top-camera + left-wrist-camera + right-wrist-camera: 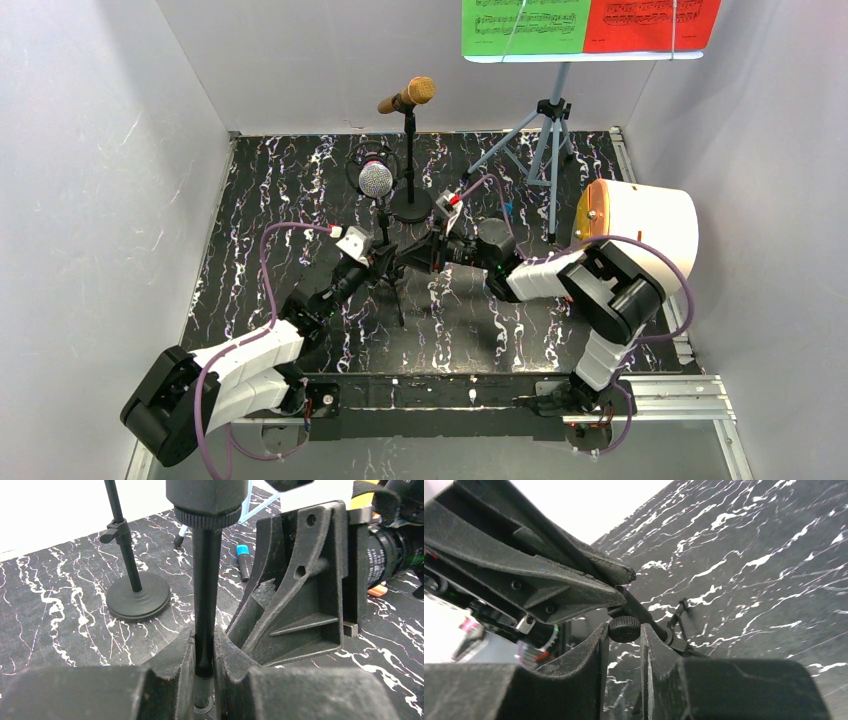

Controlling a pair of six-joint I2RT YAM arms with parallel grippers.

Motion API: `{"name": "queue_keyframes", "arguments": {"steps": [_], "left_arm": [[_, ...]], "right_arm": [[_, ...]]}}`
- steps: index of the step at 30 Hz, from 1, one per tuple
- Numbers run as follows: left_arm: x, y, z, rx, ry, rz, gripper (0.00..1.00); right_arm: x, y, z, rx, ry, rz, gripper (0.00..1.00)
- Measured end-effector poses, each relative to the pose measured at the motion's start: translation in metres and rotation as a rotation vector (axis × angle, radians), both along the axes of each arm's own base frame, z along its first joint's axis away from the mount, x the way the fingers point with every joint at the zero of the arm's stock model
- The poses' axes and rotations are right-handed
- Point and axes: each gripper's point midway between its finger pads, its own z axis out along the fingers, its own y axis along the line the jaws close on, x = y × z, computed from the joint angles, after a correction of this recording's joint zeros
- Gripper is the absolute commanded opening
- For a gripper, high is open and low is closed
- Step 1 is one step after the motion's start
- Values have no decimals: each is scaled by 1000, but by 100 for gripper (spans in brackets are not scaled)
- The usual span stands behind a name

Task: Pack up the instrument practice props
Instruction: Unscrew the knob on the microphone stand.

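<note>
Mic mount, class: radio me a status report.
Left gripper shut on mic mount pole. Right gripper shut on its knob. Microphone on top. Round-base stand beside, apart.

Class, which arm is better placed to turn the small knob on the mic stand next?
Right: the right pincer brackets the knob, while the left pincer is clamped on the pole.

My overhead feed is bright and evenly lit from above, with only soft shadows on the desk (pixel 300 200) and pale walls (pixel 100 150) at 9 and 3 o'clock. On both wrist feeds the jaws at 6 o'clock are dark and out of focus, and the background at 11 o'clock blows out to pure white.
</note>
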Motion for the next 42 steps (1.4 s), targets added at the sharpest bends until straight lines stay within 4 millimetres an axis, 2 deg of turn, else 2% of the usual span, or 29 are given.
{"name": "queue_keyframes", "arguments": {"steps": [3, 7, 13, 17, 21, 25, 28, 30, 32, 34, 37, 42], "left_arm": [[0, 0, 0, 0, 0, -1, 0], [0, 0, 0, 0, 0, -2, 0], [-2, -2, 0, 0, 0, -13, 0], [-2, -2, 0, 0, 0, -16, 0], [-2, -3, 0, -1, 1, -17, 0], [-2, -3, 0, -1, 1, -20, 0], [-4, -5, 0, -1, 2, -29, 0], [-5, -6, 0, -1, 2, -37, 0], [-5, -6, 0, -1, 2, -39, 0], [-5, -6, 0, -1, 2, -40, 0], [-5, -6, 0, 0, 2, -40, 0], [-5, -6, 0, 0, 2, -40, 0]], "right_arm": [[-1, 1, 1, -63, -165, 9, 1], [-3, 2, 3, -172, -470, 22, 1], [-6, -1, 4, -336, -1025, 11, 1], [-3, -3, 5, -436, -1264, 1, 1], [-2, -4, 5, -503, -1409, 10, 9], [-2, -4, 6, -517, -1431, 12, 24], [-5, -6, 6, -495, -1348, -6, 53], [-8, -9, 9, -470, -1266, -27, 62], [-8, -11, 24, -421, -1181, -79, 69], [-10, -12, 43, -354, -1113, -128, 73], [-13, -15, 76, -244, -1008, -201, 75], [-10, -13, 108, -136, -837, -273, 76]]}}
